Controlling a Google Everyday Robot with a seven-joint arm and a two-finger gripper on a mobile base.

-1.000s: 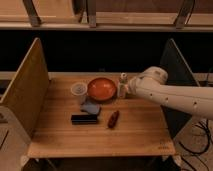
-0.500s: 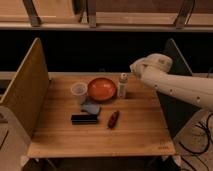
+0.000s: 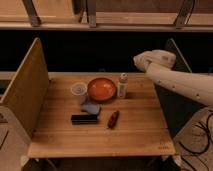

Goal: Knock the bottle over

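bottle: a small, slim, pale whitish bottle [image 3: 122, 85] with a light cap, standing upright toward the back right of the wooden table [image 3: 135, 137], just beside the right rim of the orange bowl [image 3: 102, 89].
gripper: the gripper [image 3: 139, 61] sits at the tip of the white arm reaching in from the right. it hangs above and to the right of the bottle, apart from it and higher than the cap. whether it is open or closed cannot be told, and nothing shows as held.
neighbours: a clear cup [image 3: 79, 92] stands left of the bowl. a blue cloth [image 3: 90, 107], a flat black object [image 3: 84, 119] and a small dark red object [image 3: 113, 119] lie nearer the front, all apart from the bottle.
likely handling: it looks light, stiff and top-heavy for its narrow base — probably plastic, so not fragile. a gentle sideways nudge should tip it.
where to touch: no grasp seems needed. contact high up, near the cap or shoulder, would likely topple it, while a low push may only slide it across the smooth wood.
what could go wrong: a push from the right would likely drop it against or into the bowl — it may also roll once it is down.
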